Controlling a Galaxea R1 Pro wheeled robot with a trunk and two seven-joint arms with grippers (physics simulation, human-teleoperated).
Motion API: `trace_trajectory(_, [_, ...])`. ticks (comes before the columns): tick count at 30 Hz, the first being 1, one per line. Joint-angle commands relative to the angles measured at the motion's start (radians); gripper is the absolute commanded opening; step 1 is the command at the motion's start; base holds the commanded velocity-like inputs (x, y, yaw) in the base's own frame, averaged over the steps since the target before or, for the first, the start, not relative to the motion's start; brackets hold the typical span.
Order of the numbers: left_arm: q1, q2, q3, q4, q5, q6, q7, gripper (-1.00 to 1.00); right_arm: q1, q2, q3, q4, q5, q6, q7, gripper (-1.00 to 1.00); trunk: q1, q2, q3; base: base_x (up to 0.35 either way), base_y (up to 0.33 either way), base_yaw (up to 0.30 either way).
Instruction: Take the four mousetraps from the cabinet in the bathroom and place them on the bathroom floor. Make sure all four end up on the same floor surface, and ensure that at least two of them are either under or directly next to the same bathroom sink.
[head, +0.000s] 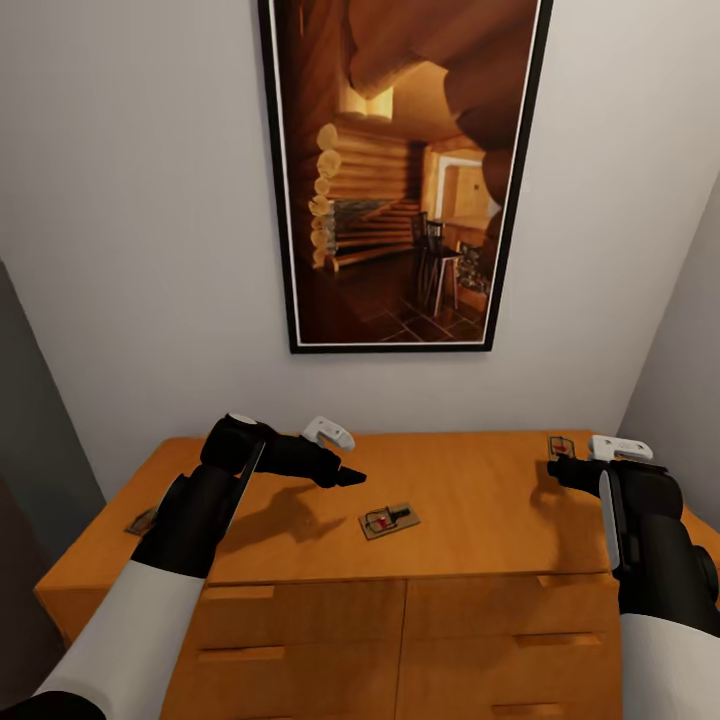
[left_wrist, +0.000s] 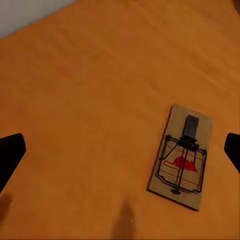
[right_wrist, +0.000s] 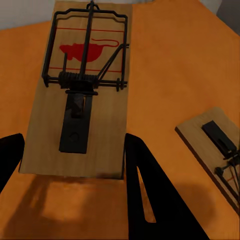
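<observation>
While mousetrap (head: 389, 520) lies mid-cabinet (head: 480, 560), left end effector (head: 345, 477) hovers open, empty; right end effector (right_wrist: 75, 150) closed on another mousetrap (right_wrist: 80, 90).

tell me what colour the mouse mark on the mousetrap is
Red, on the tan mousetrap; clearest in the right wrist view.

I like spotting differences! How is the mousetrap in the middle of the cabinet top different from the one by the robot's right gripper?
The middle mousetrap lies alone on open wood, ahead of the open left gripper; the right mousetrap sits at the tips of the right gripper, held between its fingers in the wrist view. The middle one is nearer the cabinet's front edge, the right one farther back. Both are flat tan boards with dark wire and a red mark.
</observation>
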Motion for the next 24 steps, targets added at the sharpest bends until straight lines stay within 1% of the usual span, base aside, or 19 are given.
trace_trajectory(1, [-0.001,0.0,0.001,-0.001,-0.01,0.006,-0.01,1.0,-0.001,0.0,-0.001,-0.001,0.008,0.004,0.009,-1.0,0.0,-0.001,-0.001,0.139,-0.102,0.0])
trace_trajectory(9, [-0.001,-0.001,0.0,-0.002,-0.011,0.005,-0.009,1.0,-0.001,-0.001,-0.001,0.0,0.008,0.004,0.009,-1.0,0.0,-0.001,-0.001,0.044,-0.032,0.0])
trace_trajectory(16, [-0.002,-0.01,-0.001,-0.002,-0.015,0.005,-0.008,1.0,-0.001,-0.002,-0.001,0.0,0.009,0.004,0.009,-1.0,0.0,-0.001,-0.001,0.005,-0.004,0.0])
trace_trajectory(18, [-0.002,-0.012,-0.001,-0.002,-0.023,0.006,-0.006,1.0,-0.001,-0.002,-0.001,0.0,0.009,0.004,0.009,-1.0,0.0,-0.001,-0.001,0.001,-0.001,0.0])
trace_trajectory(24, [-0.002,-0.019,0.001,-0.003,-0.082,0.007,-0.003,1.0,-0.001,-0.001,-0.001,0.0,0.008,0.004,0.009,-1.0,0.0,-0.001,-0.001,0.0,0.0,0.0])
